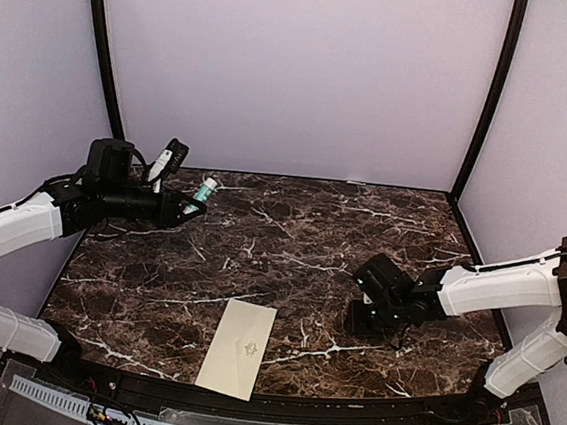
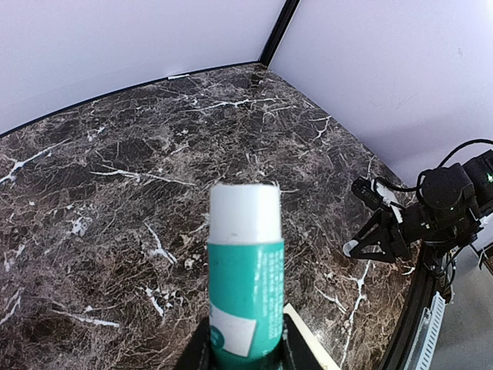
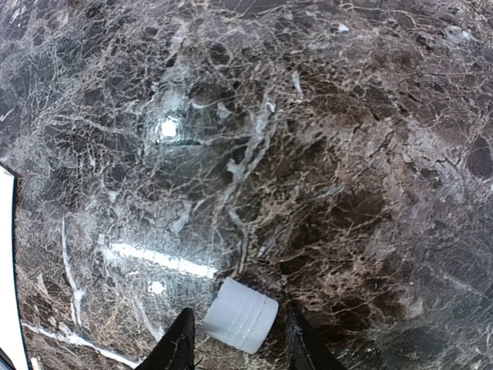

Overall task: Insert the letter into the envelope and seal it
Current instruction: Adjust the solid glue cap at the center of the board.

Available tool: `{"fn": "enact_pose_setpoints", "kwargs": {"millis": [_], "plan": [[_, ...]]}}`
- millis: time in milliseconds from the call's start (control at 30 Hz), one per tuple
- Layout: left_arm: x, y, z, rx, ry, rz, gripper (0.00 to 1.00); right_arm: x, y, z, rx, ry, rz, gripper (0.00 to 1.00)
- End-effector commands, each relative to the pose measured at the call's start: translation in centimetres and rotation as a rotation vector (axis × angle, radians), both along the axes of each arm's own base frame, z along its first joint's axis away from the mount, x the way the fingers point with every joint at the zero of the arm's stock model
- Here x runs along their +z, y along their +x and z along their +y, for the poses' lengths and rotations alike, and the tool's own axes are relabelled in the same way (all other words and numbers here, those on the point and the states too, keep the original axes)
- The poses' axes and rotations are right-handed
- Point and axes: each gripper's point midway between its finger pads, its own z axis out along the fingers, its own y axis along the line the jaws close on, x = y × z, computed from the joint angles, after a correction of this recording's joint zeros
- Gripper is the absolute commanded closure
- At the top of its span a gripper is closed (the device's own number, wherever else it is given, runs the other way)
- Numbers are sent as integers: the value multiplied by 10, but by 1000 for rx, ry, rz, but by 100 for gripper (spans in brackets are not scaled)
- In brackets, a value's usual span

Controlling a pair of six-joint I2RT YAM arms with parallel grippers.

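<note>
Right wrist: our right gripper (image 3: 239, 324) straddles a white ribbed plastic cap (image 3: 243, 308), grip unclear, cream paper envelope (image 1: 238, 347) left of its fingers; left gripper (image 2: 245, 356) clenches a teal glue stick (image 2: 245, 285). Likely sealing; recapping needs alignment.

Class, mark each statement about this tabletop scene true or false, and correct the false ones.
1. The left tool holds a teal glue stick. True.
2. The envelope lies at the far edge of the table. False: it lies at the near edge, close to the arm bases.
3. A white cap lies on the table between the fingers of the right tool. True.
4. The right tool is gripping the envelope. False: the envelope lies flat to its left, with neither tool touching it.
</note>
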Motion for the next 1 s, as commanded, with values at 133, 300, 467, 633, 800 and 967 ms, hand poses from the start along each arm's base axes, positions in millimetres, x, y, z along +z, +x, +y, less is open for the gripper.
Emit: {"fn": "enact_pose_setpoints", "kwargs": {"millis": [133,300,467,633,800,967], "plan": [[3,-5,0,-21,-7,-17,100,4,13,4,-26,-20,-31,69],[2,-5,-1,-24,-9,-14,100,3,16,-3,-43,-58,-37,73],[2,-5,-1,-27,-10,-13,100,5,18,-6,-41,-82,-49,79],[3,-5,-2,-28,-13,-13,100,11,21,-7,-11,-135,-68,86],[4,-6,-2,-31,-17,-15,100,19,27,-11,28,-253,-101,86],[4,-6,-2,-32,-19,-15,100,16,31,-16,63,-412,-112,86]]}}
